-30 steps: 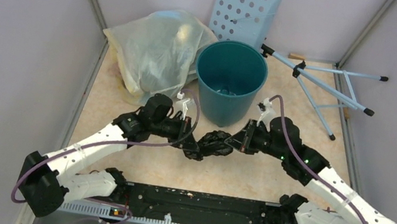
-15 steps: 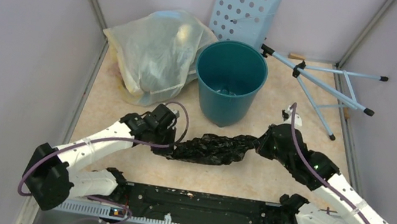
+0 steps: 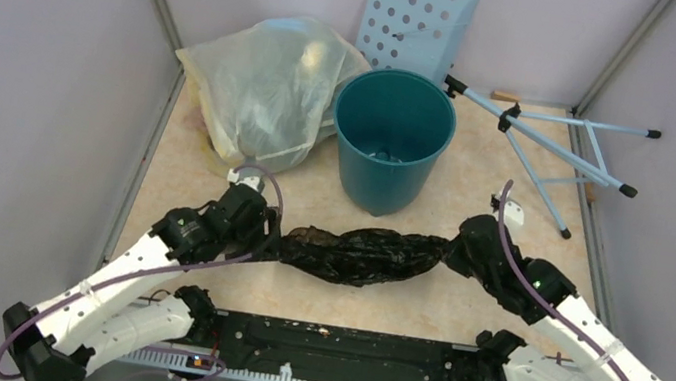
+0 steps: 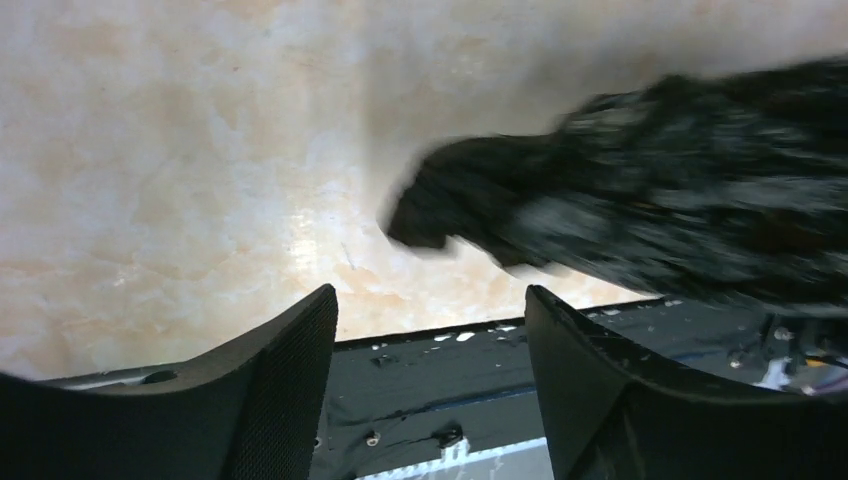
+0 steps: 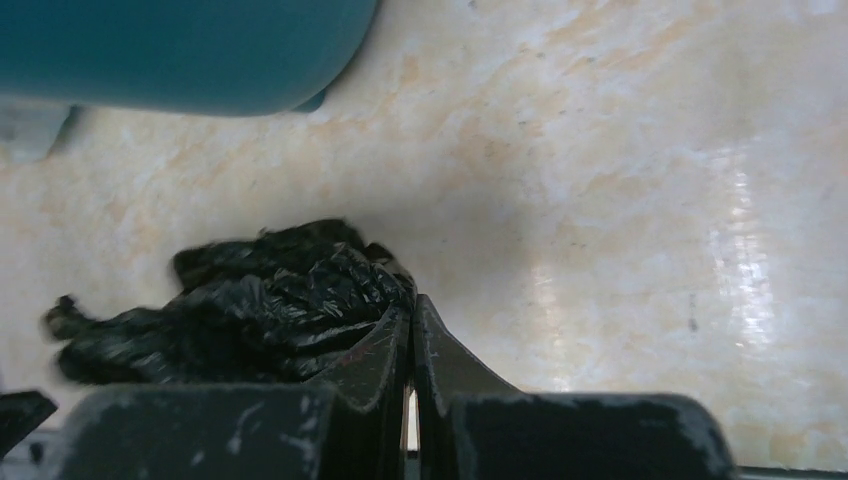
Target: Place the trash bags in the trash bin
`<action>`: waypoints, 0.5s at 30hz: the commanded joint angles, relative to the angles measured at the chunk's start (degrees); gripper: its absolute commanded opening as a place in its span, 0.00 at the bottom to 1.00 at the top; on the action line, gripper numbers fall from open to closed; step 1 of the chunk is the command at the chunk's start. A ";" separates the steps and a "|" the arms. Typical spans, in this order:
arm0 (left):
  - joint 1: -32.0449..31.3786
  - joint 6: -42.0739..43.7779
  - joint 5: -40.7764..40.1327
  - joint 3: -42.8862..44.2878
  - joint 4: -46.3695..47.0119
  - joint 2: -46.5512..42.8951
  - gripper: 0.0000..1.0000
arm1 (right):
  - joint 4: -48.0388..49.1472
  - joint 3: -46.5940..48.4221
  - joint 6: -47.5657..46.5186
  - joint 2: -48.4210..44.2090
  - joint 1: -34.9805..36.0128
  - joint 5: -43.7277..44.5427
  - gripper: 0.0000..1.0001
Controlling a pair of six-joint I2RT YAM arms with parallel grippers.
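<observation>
The black trash bag (image 3: 365, 253) hangs stretched out in a long crinkled strip above the beige floor in front of the teal trash bin (image 3: 390, 138). My left gripper (image 3: 274, 242) is at the bag's left end and open. In the left wrist view its fingers (image 4: 300, 340) stand wide apart around nothing, and the bag (image 4: 680, 190) lies beyond them to the right. My right gripper (image 3: 454, 253) is shut on the bag's right end. In the right wrist view the bag (image 5: 260, 300) bunches at the closed tips (image 5: 410, 300), with the bin (image 5: 180, 50) at top left.
A bulging translucent yellowish bag (image 3: 262, 93) leans against the bin's left side. A pale blue perforated panel (image 3: 419, 16) stands behind it, and a folded tripod stand (image 3: 553, 142) lies at back right. The black base rail (image 3: 341, 343) runs along the near edge. Walls close in on both sides.
The two grippers drew apart and pulled the bunched bag out into a long strip. The left gripper then opened, let go of the bag's left end and backed off to the left.
</observation>
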 commanded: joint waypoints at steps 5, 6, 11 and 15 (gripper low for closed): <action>0.09 7.11 8.14 1.23 12.90 -6.18 0.88 | 14.37 -2.85 -7.57 -0.74 0.40 -15.56 0.05; 0.00 8.00 9.32 0.86 14.50 -6.09 0.90 | 14.30 -2.50 -7.67 0.05 0.40 -16.13 0.05; 0.05 14.17 14.82 0.58 22.35 -0.27 0.92 | 12.04 -1.60 -8.69 3.69 0.39 -16.34 0.06; 0.04 21.09 15.01 3.81 24.45 7.68 0.90 | 9.84 0.61 -9.20 5.10 0.41 -15.11 0.04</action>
